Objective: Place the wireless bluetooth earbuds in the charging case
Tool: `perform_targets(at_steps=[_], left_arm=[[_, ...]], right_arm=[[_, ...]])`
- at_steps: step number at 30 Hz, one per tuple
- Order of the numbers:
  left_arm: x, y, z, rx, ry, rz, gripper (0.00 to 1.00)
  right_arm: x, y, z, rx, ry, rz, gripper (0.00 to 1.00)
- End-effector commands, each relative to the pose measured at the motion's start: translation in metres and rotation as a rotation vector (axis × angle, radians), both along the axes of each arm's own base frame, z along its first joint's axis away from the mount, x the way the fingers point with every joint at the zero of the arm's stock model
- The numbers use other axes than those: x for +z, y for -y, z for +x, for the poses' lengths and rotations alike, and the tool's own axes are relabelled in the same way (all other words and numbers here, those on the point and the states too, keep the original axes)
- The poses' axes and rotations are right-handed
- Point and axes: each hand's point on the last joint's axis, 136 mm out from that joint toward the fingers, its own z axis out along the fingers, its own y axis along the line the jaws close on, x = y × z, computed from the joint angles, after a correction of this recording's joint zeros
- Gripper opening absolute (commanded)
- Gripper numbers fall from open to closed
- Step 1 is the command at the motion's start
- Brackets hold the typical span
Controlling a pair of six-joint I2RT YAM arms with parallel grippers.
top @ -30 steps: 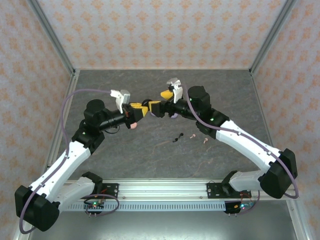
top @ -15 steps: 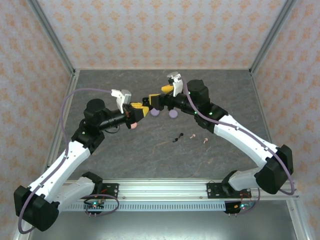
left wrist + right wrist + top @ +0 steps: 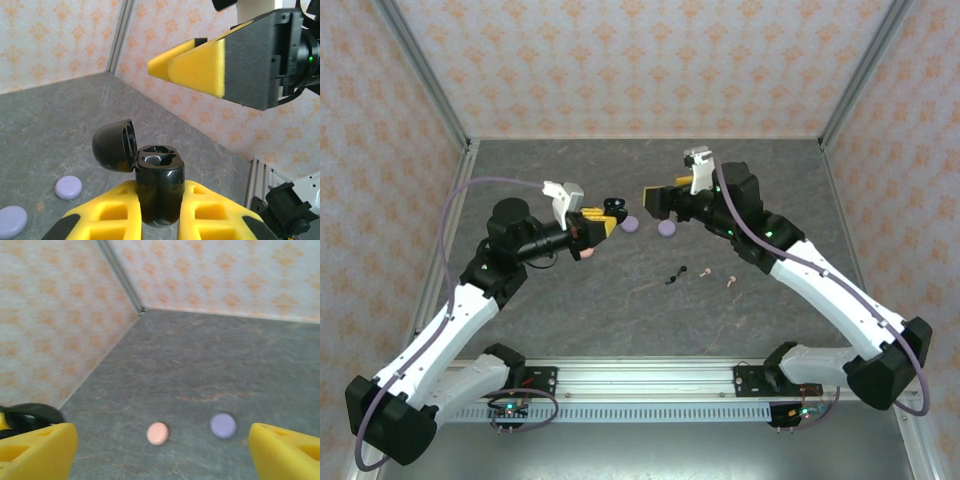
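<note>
My left gripper (image 3: pixel 603 222) is shut on the black charging case (image 3: pixel 160 185) and holds it upright above the table. The case's lid (image 3: pixel 115 147) is flipped open to the left, and its two sockets face up. My right gripper (image 3: pixel 655 197) hangs open just right of the case, nothing between its yellow fingers (image 3: pixel 37 450); one finger (image 3: pixel 200 67) looms above the case in the left wrist view. The earbuds lie on the table nearer the arms: two black ones (image 3: pixel 672 277) and two pale pink ones (image 3: pixel 705 272) (image 3: pixel 731 281).
Two lilac round pucks (image 3: pixel 630 225) (image 3: pixel 667 228) lie under the grippers, and a pink puck (image 3: pixel 588 251) sits below the left gripper. The right wrist view has the pink puck (image 3: pixel 157 433) and a lilac puck (image 3: pixel 223 425). Patterned walls close in the grey table (image 3: pixel 570 300).
My right gripper has pulled back to the right, away from the case it was touching, and opened slightly. The case's lid now stands open. The left gripper has barely moved.
</note>
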Motion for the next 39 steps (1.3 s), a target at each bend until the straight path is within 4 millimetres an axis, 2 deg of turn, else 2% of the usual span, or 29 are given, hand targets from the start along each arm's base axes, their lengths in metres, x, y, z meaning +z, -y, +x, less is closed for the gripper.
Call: perform_targets(at_steps=[1,4,8,13,18,24,28,33,39], left_arm=[[0.025,0.0,-0.017,-0.025,0.141,0.009,0.0],[0.032,0.0,-0.028,-0.04,0.212,0.023,0.0],[0.042,0.0,-0.038,-0.054,0.274,0.03,0.0],[0.054,0.001,-0.047,-0.077,0.323,0.026,0.0],[0.06,0.002,-0.052,-0.09,0.346,0.022,0.0],[0.061,0.003,-0.055,-0.094,0.343,0.019,0.0],[0.059,0.002,-0.056,-0.091,0.334,0.023,0.0],[0.058,0.002,-0.055,-0.085,0.329,0.025,0.0],[0.059,0.002,-0.053,-0.078,0.322,0.027,0.0]], right_arm=[[-0.048,0.05,-0.002,-0.242,-0.185,-0.153,0.89],[-0.086,0.073,-0.013,-0.344,-0.316,-0.241,0.88],[-0.132,0.082,-0.025,-0.388,-0.465,-0.311,0.82],[-0.188,0.071,-0.033,-0.365,-0.636,-0.376,0.71],[-0.229,0.058,-0.026,-0.354,-0.723,-0.412,0.6],[-0.267,0.046,-0.02,-0.347,-0.791,-0.432,0.54],[-0.288,0.046,-0.022,-0.354,-0.835,-0.47,0.5],[-0.302,0.052,-0.02,-0.387,-0.837,-0.497,0.49],[-0.311,0.045,-0.015,-0.372,-0.848,-0.471,0.43]])
